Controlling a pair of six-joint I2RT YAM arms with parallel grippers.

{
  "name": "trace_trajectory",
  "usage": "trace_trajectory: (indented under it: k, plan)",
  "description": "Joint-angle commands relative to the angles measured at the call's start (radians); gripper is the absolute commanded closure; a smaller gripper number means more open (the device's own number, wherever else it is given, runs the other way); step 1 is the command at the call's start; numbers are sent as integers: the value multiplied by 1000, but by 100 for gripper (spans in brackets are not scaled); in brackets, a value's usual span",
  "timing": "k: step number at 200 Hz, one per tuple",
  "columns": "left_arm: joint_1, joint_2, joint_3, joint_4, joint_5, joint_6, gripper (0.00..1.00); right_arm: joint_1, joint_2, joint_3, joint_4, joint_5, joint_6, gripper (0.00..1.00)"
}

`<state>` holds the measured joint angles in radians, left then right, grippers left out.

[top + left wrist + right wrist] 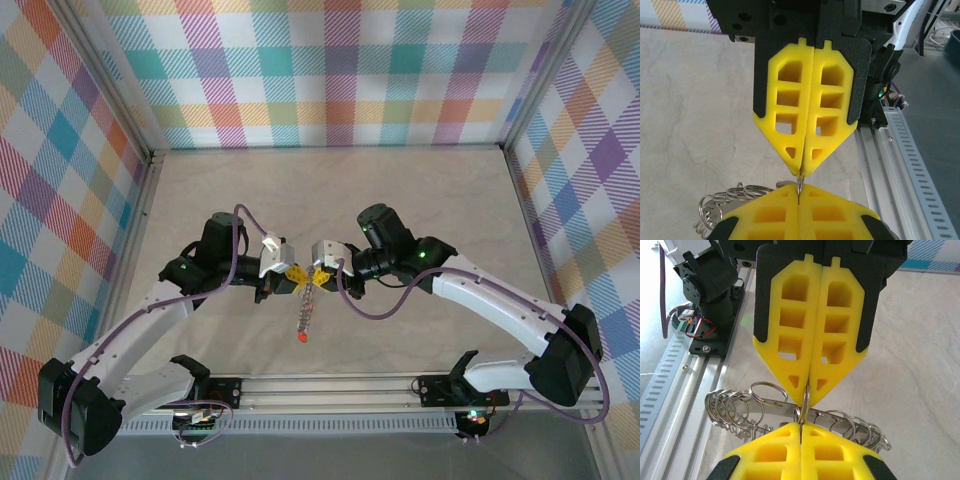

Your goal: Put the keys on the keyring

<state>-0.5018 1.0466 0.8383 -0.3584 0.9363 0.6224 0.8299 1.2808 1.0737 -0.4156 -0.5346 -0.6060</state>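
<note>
keyring [771, 403], one, pinched by both left gripper [294, 275] and right gripper [322, 277], one red key [301, 340] dangling below

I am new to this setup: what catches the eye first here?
Over the middle of the beige table, the left gripper and right gripper meet tip to tip, yellow foam jaws shut on the silvery keyring of linked wire loops. It trails toward the near edge, ending in a small red piece.
</note>
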Motion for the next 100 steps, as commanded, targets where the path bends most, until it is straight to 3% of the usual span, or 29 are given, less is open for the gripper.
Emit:
trace_trajectory:
  k: [1, 100]
  plan:
    - [-9, -35, 2, 133, 11, -21, 100, 8, 10, -17, -21, -40, -28, 100]
    - [-9, -25, -26, 250, -2, -102, 100, 8, -3, -41, -38, -14, -43, 100]
